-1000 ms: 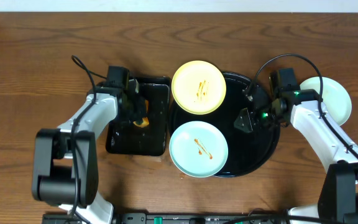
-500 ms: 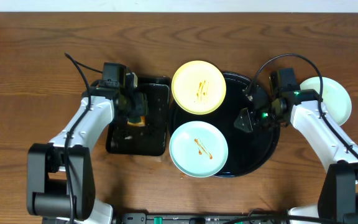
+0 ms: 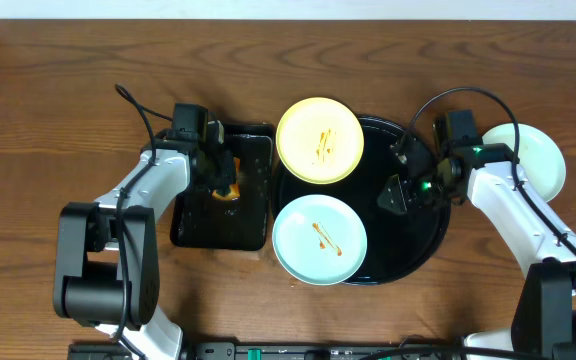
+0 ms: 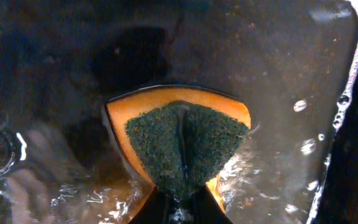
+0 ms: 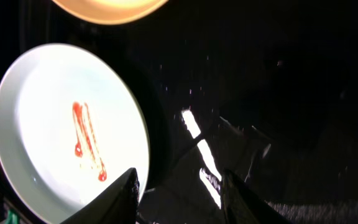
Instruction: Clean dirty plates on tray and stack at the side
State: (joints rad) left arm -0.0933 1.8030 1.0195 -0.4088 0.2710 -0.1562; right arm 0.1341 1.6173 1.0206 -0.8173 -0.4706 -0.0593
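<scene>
Pinching the sponge (image 4: 182, 143) tight in the left claw (image 4: 179, 210), folding it, green scrub face out, orange edges showing. Holding it low in the wet rectangular tray (image 3: 193, 228), with water and bubbles around. Hovering the right claw (image 5: 180, 190) partly open, gripping nothing, above bare gloss of the round tray (image 3: 420, 240). Noting a blue-green plate (image 3: 319, 240) just left of that claw, red streak in centre, overhanging the tray's near-left rim. Noting the yellow plate (image 3: 319, 140) with orange streak overhanging the far-left rim. Spotting the second blue-green plate (image 3: 543, 160) off the tray on the bench (image 3: 68, 100), far right, partly hidden by the arm, no streaks visible. Judging the plates stiff, light, probably slick when wet, chippable. Taking hold best at an overhanging rim, not the flat middle.
</scene>
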